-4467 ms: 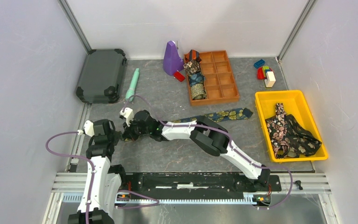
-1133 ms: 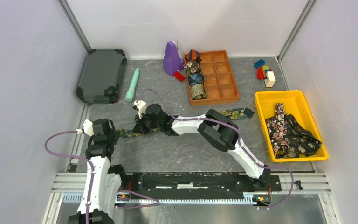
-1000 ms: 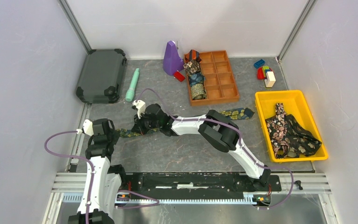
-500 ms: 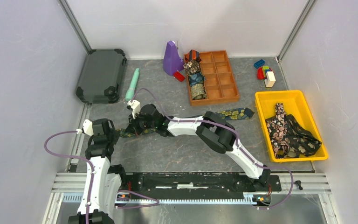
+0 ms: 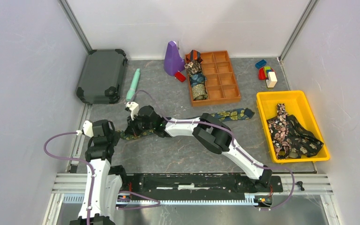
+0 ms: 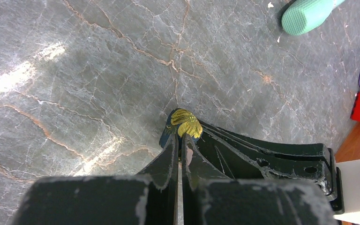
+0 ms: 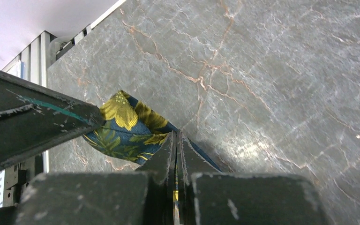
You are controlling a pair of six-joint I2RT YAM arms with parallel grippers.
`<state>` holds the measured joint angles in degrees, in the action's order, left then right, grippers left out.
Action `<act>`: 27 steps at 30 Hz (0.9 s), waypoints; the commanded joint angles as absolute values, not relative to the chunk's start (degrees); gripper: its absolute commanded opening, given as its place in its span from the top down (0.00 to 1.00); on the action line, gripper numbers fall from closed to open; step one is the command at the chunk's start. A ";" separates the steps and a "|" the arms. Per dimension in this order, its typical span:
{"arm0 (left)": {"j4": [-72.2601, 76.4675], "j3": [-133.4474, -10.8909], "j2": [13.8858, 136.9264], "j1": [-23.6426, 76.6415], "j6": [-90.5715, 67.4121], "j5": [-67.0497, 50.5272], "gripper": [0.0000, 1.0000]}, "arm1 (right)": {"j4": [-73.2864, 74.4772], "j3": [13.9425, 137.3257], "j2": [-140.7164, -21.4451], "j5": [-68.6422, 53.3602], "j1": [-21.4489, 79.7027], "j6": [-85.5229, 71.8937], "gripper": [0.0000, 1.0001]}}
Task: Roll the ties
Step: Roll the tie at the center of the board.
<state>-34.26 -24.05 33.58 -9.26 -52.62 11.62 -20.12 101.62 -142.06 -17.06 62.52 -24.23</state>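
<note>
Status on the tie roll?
Left gripper and right gripper shut on navy-gold tie, same end. Rest lies flat, unrolled. Nothing in the way.

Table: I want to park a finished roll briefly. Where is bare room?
Bare table lies between the right arm and the near rail, and between the wooden tray and the yellow bin. Crowded where the left gripper and right gripper pinch the tie.

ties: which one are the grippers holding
The navy-gold tie lying loose on the table; the others are rolled in the orange organiser or heaped in the yellow bin.
</note>
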 commanded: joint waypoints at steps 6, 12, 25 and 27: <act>-34.27 -26.98 33.55 -9.33 -50.27 12.00 0.98 | -19.26 102.19 -138.56 -14.28 63.37 -21.22 1.00; -34.08 -27.22 34.41 -9.29 -50.01 13.22 0.98 | -20.65 91.38 -129.66 -12.19 63.37 -19.19 1.00; -33.55 -26.53 33.83 -9.31 -50.13 13.26 0.98 | -19.25 92.20 -132.04 -15.64 64.19 -21.02 1.00; -33.56 -26.60 33.67 -9.32 -50.10 13.12 0.98 | -18.78 94.22 -133.65 -15.74 64.49 -21.15 1.00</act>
